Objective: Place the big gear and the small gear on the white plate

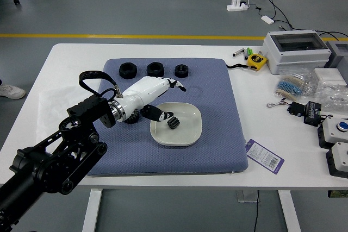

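My left hand (176,101) reaches in from the left, its fingers spread above the upper left part of the white plate (193,130). Just below the fingertips, the small black gear (173,123) lies on the plate, apart from the hand. The big black gear (132,117) sits on the blue mat left of the plate, partly hidden beneath the hand and wrist. My right hand is out of view.
Three black nuts, left (128,70), middle (155,70) and right (181,71), line the back of the blue mat (217,150). A yellow tape measure (256,61), tag (265,156) and grey-white box (296,50) are to the right.
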Motion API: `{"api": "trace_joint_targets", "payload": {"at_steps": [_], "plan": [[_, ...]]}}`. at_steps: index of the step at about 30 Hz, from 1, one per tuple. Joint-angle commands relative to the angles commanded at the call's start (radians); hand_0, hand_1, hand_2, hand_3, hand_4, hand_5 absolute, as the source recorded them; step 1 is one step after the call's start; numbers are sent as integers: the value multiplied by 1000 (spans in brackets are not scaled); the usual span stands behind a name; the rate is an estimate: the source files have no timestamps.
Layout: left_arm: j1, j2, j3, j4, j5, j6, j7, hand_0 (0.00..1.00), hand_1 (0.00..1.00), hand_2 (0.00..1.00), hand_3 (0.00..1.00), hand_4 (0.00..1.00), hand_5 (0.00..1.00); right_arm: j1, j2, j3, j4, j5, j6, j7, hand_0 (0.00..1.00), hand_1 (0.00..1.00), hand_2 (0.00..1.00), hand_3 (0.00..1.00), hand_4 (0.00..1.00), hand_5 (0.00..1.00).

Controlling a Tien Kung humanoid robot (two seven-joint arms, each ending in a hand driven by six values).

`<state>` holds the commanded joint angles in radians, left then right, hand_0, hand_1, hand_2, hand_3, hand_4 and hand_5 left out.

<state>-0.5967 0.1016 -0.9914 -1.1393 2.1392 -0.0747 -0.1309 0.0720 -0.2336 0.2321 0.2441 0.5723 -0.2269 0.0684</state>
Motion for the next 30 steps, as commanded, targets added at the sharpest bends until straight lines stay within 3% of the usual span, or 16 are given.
{"api": "trace_joint_targets", "payload": {"at_steps": [1,2,9,13,14,19,20,22,26,30], "plan": [[0,1,0,0,-4,0,0,794,862,905,789,998,42,0,0,0,0,-1,0,0,641,644,732,595,856,728],[0,2,0,0,-11,0,0,821,872,914,795,998,136,1,0,1,0,-2,0,0,642,643,731,594,856,726],[16,14,-29,-9,-3,-4,-3,815,860,902,793,998,113,-1,0,1,0,-3,-1,0,641,641,731,595,856,726],[30,43,-65,-13,10,-13,-16,815,860,902,793,998,113,-2,0,-1,-1,2,-2,1,641,641,731,595,856,726],[33,54,-76,-13,18,-23,-17,771,787,822,759,998,106,-3,0,-2,0,4,-1,1,642,642,729,594,855,725],[41,96,-110,5,54,-74,-7,771,787,822,759,998,106,-4,0,-2,-1,3,1,1,642,642,729,594,855,725],[43,108,-124,22,66,-87,-6,753,773,811,757,998,42,-4,0,-1,-1,-1,1,0,642,641,730,594,855,724],[42,119,-135,39,76,-101,-6,753,773,811,757,998,42,-4,0,1,-1,-5,1,-1,642,641,730,594,855,724],[39,124,-136,58,78,-120,-4,743,773,818,758,997,29,-5,0,5,-1,-9,-1,-3,642,641,729,593,855,724],[30,104,-140,87,84,-134,-1,743,773,818,758,997,29,-3,1,7,0,-15,-4,-5,642,641,729,593,855,724]]}}
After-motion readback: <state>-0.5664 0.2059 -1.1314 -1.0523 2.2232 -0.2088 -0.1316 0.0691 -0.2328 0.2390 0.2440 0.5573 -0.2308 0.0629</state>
